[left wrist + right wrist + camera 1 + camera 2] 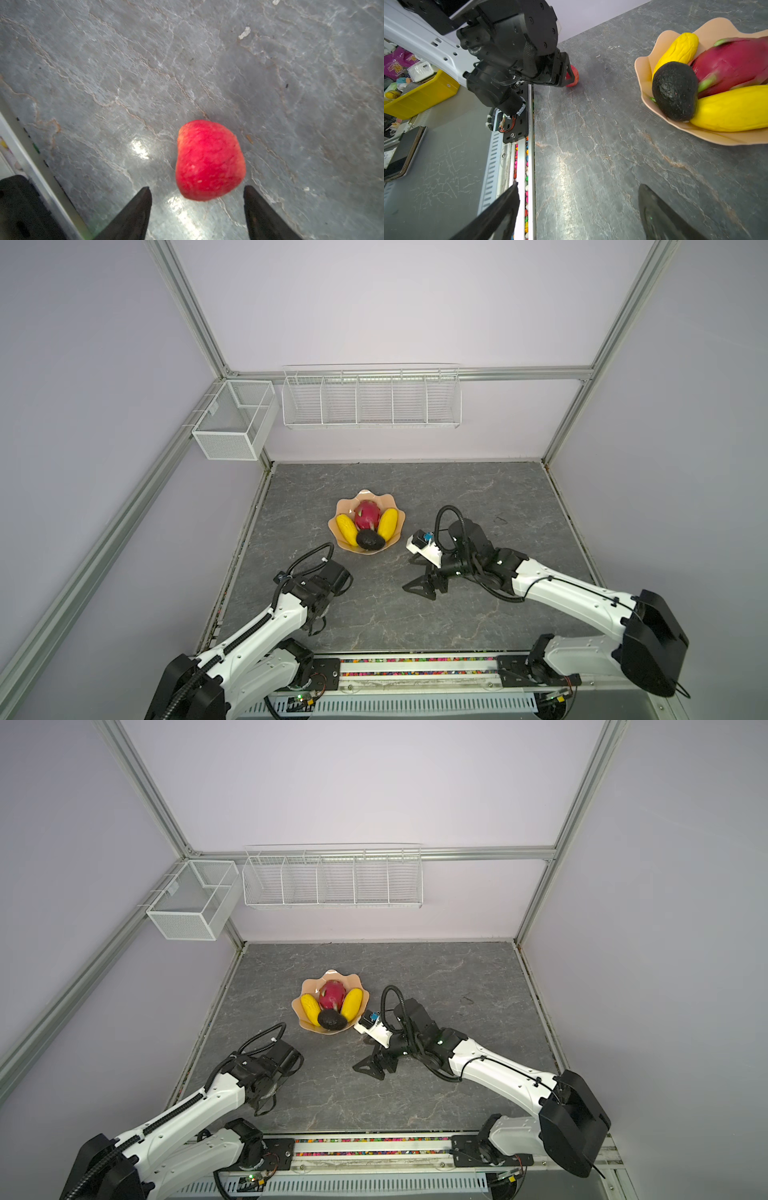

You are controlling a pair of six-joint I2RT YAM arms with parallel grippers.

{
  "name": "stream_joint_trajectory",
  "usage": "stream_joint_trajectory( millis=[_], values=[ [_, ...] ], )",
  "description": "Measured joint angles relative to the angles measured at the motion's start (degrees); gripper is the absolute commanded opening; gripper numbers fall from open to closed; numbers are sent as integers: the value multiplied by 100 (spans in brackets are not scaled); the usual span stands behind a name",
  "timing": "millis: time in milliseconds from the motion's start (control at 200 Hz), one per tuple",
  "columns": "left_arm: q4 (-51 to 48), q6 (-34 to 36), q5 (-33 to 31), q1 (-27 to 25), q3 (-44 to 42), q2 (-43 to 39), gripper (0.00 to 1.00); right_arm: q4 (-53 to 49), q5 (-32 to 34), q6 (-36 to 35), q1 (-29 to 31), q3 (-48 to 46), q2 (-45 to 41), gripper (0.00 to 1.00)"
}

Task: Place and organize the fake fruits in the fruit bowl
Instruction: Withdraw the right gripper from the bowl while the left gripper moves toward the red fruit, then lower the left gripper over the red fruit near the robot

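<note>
You are looking at open tabletop (145, 72) all around the strawberry (209, 160), which is lying just ahead of the left gripper (197, 192)'s parted fingertips, nothing crowding it. Ahead of the right gripper (579, 187)'s spread fingers bare stone is lying free, with the fruit bowl (645, 68) and the left arm (512, 41) standing beyond, apart from each other.

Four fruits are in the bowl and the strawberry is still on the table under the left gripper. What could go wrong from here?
1. The strawberry lies off-centre between the open fingers of the left gripper, close to one finger; closing could nudge or roll the rounded fruit away.
2. The fruit bowl is crowded: the avocado sits at its near rim, so dropping the strawberry there might knock it out.
3. The open right gripper hangs near the bowl, in the likely carry path.
</note>
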Motion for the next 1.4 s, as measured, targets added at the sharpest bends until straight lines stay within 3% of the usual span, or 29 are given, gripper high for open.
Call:
stream_joint_trajectory(
  millis=[325, 420, 670, 820, 920, 1039, 1199, 1289, 1399],
  values=[
    [361, -42, -459, 144, 39, 785, 75, 129, -57, 85, 0, -4, -55, 89],
    [627, 109, -487, 455, 44, 968, 72, 140, -87, 90, 0, -17, -55, 89],
    [1165, 772, -588, 1224, 179, 1097, 77, 179, -140, 94, 0, -37, -7, 89],
    [1541, 1484, -260, 1971, 529, 1482, 78, 179, -157, 94, 0, -39, 61, 89],
    [1624, 1884, 2, 2406, 938, 2046, 74, 179, -168, 92, 0, -39, 70, 89],
    [1617, 2210, 227, 2542, 1456, 2745, 68, 177, -166, 83, 0, -46, 70, 89],
    [1692, 2487, 358, 2553, 1696, 3110, 48, 173, -151, 63, 0, -83, 68, 89],
    [1722, 2616, 367, 2562, 1836, 3198, 31, 173, -146, 59, 0, -90, 59, 89],
    [1786, 2730, 321, 2575, 1906, 3187, 35, 168, -131, 52, 0, -109, 39, 88]
  ],
)
